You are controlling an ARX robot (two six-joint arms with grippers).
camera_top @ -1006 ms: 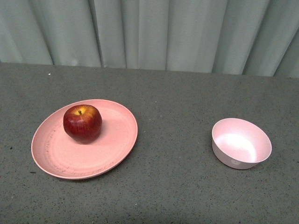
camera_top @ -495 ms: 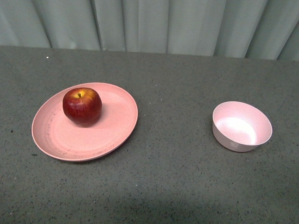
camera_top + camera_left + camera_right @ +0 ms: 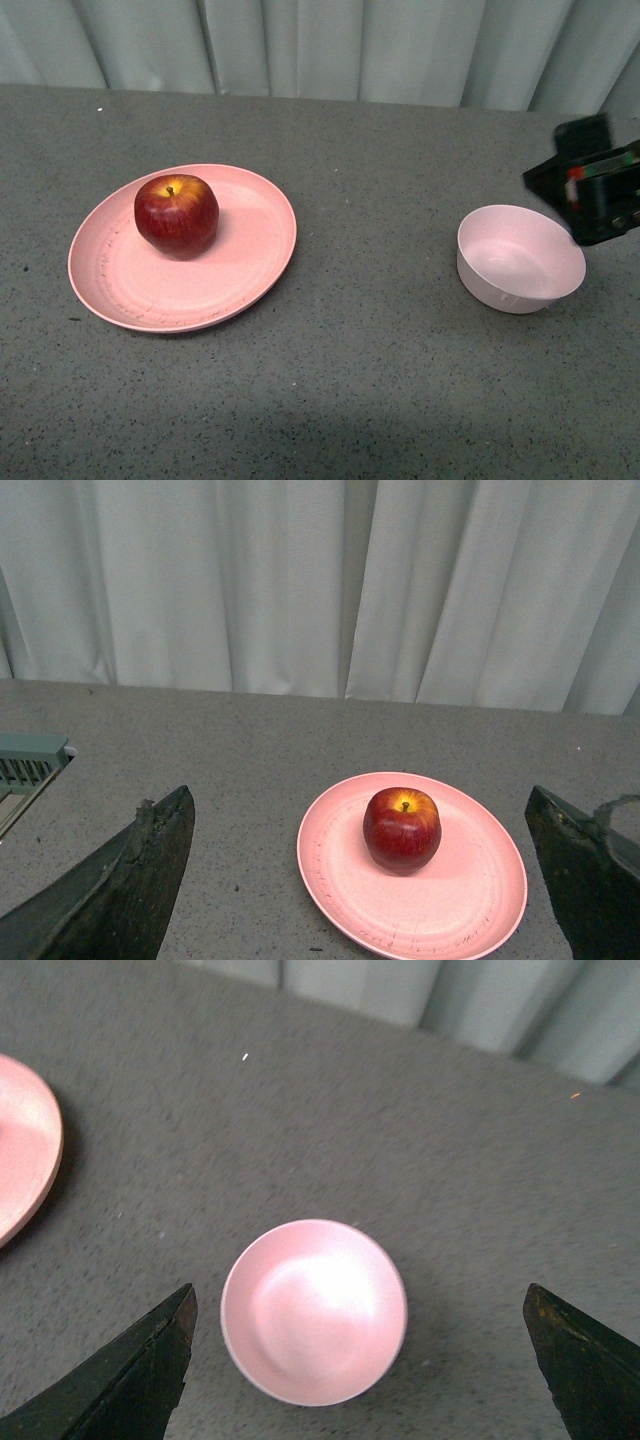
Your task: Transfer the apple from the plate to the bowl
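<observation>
Across the grey speckled table (image 3: 380, 380), the front view now takes in more tabletop and less of the pale curtain (image 3: 330, 45) than a second ago. Plate and bowl therefore sit higher in the picture, though they lie in the same relation as before. The wide salmon plate (image 3: 130, 300) is on the left and the small pale-pink bowl (image 3: 490, 290) well apart on the right. New since the earlier picture is a black part of the right arm (image 3: 598, 180), hanging just beyond the bowl's far right rim. The picture's edge cuts it off, and no fingertips show there. The apple (image 3: 177, 215) rests on the far part of the plate, upright, its stem pointing up from the yellow patch. Being round, it shows no long axis. The left gripper (image 3: 357, 792) is outside the front view. Its wrist view shows two dark fingers (image 3: 120, 880) spread wide, with plate and apple ahead between them, untouched. The right gripper (image 3: 359, 1288) is likewise spread wide above the bowl, holding nothing, and only a sliver of the plate shows in its view.
</observation>
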